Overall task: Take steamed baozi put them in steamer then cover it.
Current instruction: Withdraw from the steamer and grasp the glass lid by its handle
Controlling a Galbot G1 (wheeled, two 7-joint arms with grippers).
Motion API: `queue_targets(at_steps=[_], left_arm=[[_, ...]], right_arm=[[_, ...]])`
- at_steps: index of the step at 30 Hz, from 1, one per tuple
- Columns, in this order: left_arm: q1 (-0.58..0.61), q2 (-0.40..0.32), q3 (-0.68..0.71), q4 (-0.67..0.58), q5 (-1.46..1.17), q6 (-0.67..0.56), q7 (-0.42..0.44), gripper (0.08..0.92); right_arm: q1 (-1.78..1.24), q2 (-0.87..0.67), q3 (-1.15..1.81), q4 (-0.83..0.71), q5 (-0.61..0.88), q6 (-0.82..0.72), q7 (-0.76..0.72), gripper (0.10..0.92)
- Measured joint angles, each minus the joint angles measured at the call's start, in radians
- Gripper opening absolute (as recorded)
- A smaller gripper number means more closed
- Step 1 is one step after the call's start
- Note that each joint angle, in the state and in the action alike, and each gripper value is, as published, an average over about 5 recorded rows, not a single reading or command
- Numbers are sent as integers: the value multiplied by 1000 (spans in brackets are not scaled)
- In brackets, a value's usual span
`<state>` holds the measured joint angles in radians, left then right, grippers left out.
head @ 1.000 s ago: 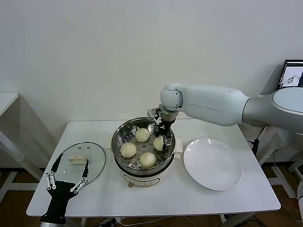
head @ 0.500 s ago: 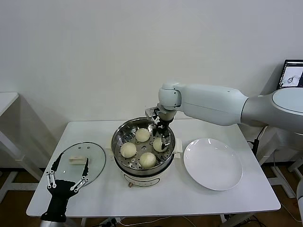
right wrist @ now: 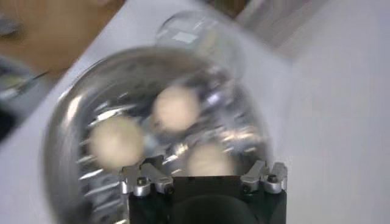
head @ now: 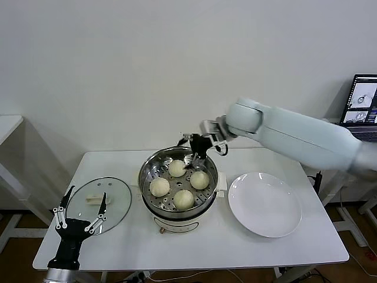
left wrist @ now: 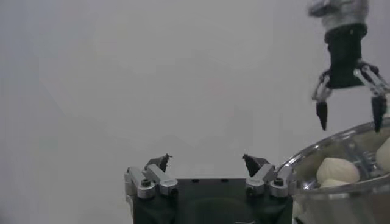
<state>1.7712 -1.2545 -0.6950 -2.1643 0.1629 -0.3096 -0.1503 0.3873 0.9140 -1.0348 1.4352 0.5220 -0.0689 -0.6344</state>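
Four steamed baozi (head: pixel 179 184) sit in the steamer (head: pixel 177 183), so the empty, spread right gripper (head: pixel 193 152) should clear its rim while the open left gripper (head: pixel 79 213) squarely takes the cover (head: pixel 100 199) by its handle.

we see the head view evenly and brightly lit, with soft faint shadows under the steamer (head: pixel 178 183) and plate (head: pixel 265 204). glare glints off the steel rim. our right wrist view is heavily motion-blurred, the buns (right wrist: pixel 176 108) smeared; the left wrist view looks hazy and washed out.
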Motion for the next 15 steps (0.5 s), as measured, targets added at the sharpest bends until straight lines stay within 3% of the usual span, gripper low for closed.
queue_targets(at_steps=[8,15], left_arm=[[-41,21,7,5,38,62,-46,823],[-84,37,0,53,144,75,-80,823]], right_arm=[[-356,-75,349,63,10,149,480,823],[-712,-73,704,90,-21,212,709,823]])
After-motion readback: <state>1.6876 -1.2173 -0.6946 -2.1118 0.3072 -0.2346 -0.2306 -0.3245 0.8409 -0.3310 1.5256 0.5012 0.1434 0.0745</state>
